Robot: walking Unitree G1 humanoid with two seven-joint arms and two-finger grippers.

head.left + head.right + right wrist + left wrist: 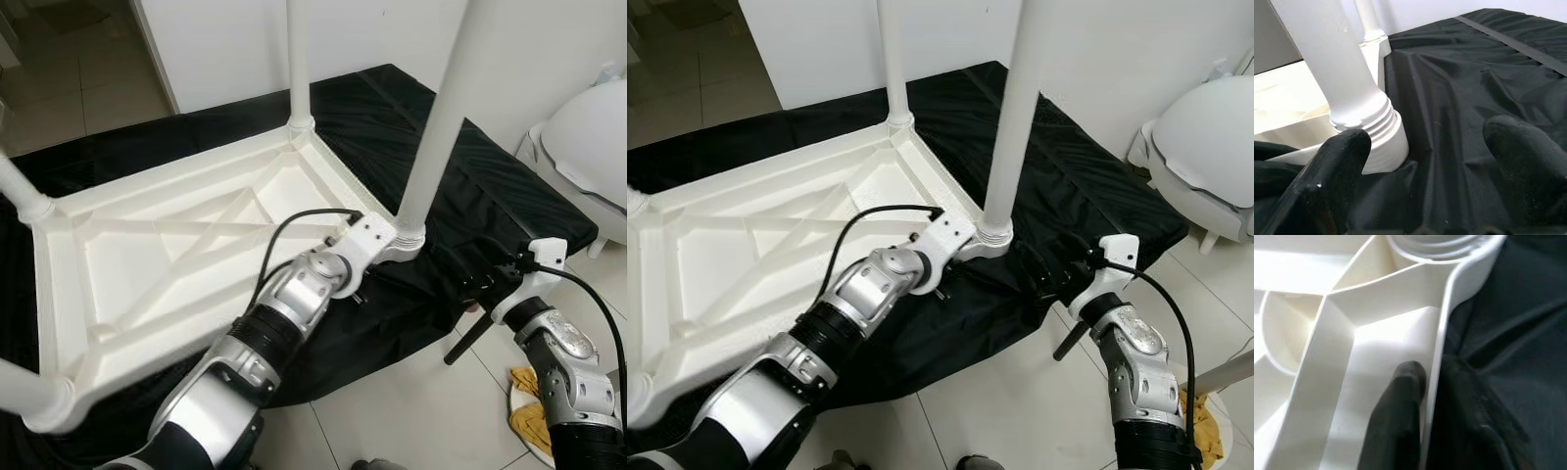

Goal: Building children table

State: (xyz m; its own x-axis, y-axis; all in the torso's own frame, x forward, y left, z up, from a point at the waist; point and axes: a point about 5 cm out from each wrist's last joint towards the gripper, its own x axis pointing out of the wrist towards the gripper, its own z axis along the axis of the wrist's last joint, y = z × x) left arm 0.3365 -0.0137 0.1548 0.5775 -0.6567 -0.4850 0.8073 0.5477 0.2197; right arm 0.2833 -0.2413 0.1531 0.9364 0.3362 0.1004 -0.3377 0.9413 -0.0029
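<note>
A white plastic children's table (176, 245) lies upside down on a black cloth (490, 186), its legs pointing up. The near right leg (441, 117) stands screwed into its corner socket (1376, 132). My left gripper (1432, 396) is shut on the table's rim (1442, 333) just beside that corner, one finger (1400, 396) inside the rim and the other outside on the cloth. My right gripper (1425, 147) is open, low over the cloth to the right of the leg's base, with nothing between its fingertips (1347, 147).
A white rounded fixture (588, 137) stands at the right by the wall. A yellow rag (529, 406) lies on a plate on the tiled floor near my right arm. Two more legs (299, 59) rise at the table's far corners.
</note>
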